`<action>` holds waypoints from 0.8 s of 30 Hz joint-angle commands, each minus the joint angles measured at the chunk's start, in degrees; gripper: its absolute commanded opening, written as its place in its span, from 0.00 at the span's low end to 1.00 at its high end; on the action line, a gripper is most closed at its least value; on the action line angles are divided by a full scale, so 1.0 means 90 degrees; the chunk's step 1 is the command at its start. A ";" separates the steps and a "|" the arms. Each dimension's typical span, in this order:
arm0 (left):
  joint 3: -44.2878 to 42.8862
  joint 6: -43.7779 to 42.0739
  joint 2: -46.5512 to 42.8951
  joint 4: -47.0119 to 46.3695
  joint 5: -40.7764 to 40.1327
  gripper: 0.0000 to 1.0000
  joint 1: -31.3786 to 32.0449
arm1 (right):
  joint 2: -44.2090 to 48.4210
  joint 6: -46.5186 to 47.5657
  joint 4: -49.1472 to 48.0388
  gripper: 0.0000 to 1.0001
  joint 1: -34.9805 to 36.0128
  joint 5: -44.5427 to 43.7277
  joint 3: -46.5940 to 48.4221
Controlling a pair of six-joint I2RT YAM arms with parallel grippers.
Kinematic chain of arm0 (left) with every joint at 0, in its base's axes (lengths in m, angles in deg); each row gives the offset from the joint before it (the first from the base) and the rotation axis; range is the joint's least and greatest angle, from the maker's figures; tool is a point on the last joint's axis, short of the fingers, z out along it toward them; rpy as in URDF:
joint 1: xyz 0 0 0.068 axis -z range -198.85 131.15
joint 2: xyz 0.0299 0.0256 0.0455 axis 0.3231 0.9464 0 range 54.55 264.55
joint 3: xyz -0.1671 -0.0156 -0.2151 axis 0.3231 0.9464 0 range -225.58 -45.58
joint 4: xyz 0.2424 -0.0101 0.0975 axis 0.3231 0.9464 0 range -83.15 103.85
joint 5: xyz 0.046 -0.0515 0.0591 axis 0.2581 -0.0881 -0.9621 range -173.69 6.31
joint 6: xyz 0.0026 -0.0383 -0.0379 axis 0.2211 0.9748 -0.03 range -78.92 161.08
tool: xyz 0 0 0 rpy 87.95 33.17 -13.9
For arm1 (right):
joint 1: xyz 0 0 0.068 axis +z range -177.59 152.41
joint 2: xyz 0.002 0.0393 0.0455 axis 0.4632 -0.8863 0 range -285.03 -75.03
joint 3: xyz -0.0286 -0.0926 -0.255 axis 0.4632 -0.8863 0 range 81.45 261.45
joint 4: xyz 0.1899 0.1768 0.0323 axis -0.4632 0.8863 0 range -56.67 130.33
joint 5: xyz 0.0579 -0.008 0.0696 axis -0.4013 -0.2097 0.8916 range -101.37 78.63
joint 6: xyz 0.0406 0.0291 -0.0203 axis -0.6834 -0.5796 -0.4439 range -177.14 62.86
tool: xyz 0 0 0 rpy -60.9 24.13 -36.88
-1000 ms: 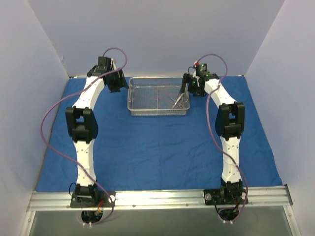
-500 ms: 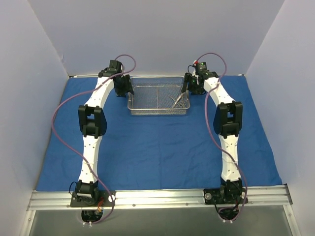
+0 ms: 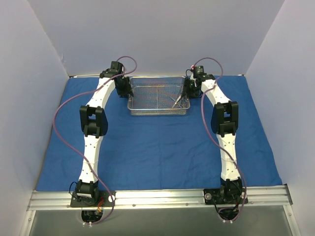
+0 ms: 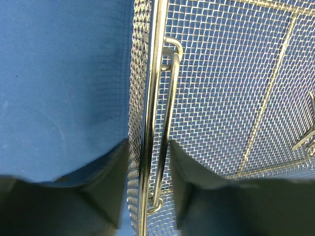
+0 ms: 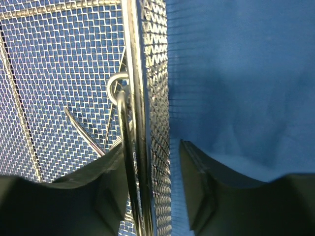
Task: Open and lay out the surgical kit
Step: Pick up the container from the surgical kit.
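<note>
Left gripper [image 4: 146, 147] and right gripper [image 5: 150, 147], both wide, astride opposite ends of tray [image 3: 157, 111]

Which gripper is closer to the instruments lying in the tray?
Right. The right gripper straddles the tray wall beside the instruments; the left gripper straddles the opposite wall.

**Top view:** fixed, high behind the mounting rail [image 3: 157, 197], facing forward and down. It takes in the whole blue cloth [image 3: 157, 147], with the tray [image 3: 158, 111] small at the far middle.

**Left wrist view:** very close, looking steeply down on the tray's left handle [image 4: 167, 123].

**Right wrist view:** equally close, looking down on the right handle [image 5: 123, 128].

**Shared:** all three views show tray and cloth. Both wrist views catch the mesh floor and instruments [image 5: 84, 132] from opposite ends.
</note>
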 commanded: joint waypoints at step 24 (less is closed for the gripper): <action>-0.0026 0.0552 -0.1531 -0.0366 0.0913 0.02 0.0327 | 0.1600 -0.0532 0.0124 0.00 -0.0056 -0.0262 -0.0383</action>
